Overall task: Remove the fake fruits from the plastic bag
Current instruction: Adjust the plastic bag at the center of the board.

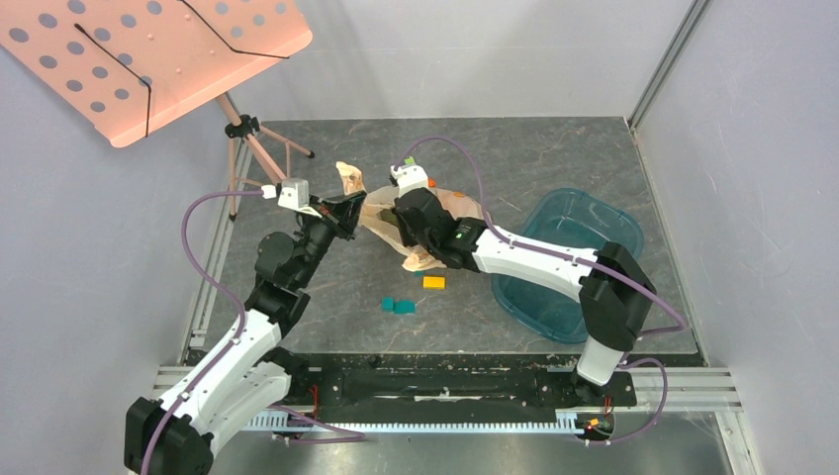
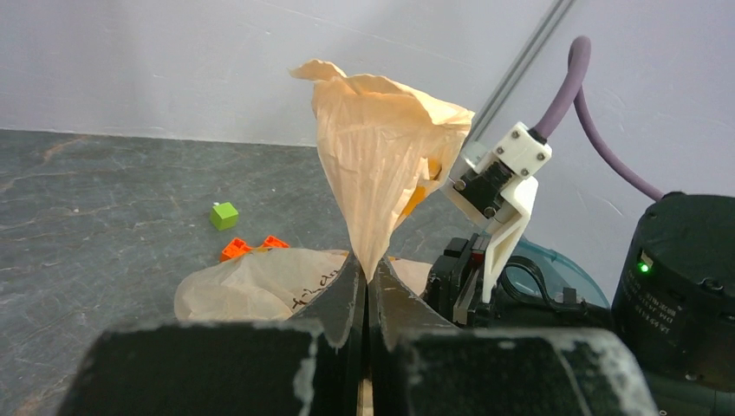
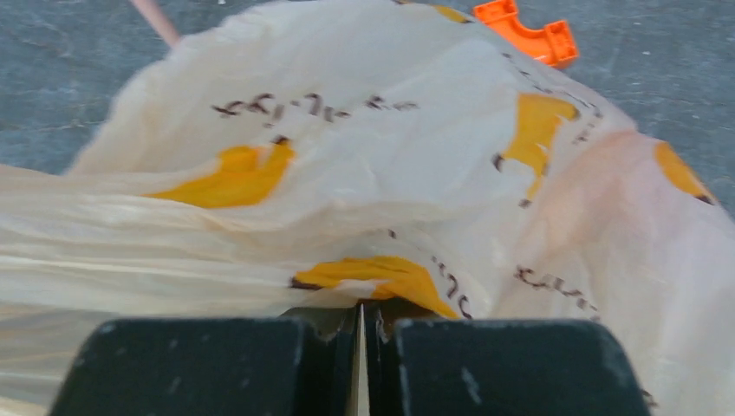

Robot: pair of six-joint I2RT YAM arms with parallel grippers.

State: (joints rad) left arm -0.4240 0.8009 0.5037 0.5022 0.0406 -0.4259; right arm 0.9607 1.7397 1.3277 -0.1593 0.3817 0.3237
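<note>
The plastic bag (image 1: pixel 379 223), pale peach with orange marks, lies crumpled mid-table between both arms. My left gripper (image 1: pixel 351 210) is shut on a fold of the bag (image 2: pixel 381 156), which rises in a crinkled peak above the closed jaws (image 2: pixel 371 279). My right gripper (image 1: pixel 408 236) presses onto the bag from the right. In the right wrist view it (image 3: pixel 361 305) is shut on a pinch of the bag (image 3: pixel 390 173) at an orange mark. A dark green fake fruit shows in the bag's open mouth; no fruit shows outside the bag.
A teal transparent tray (image 1: pixel 594 213) sits right of the bag. A yellow block (image 1: pixel 433 282) and teal blocks (image 1: pixel 399 306) lie in front. A green block (image 2: pixel 224 215) and orange pieces (image 2: pixel 251 247) lie behind. A pink music stand (image 1: pixel 148 59) stands back left.
</note>
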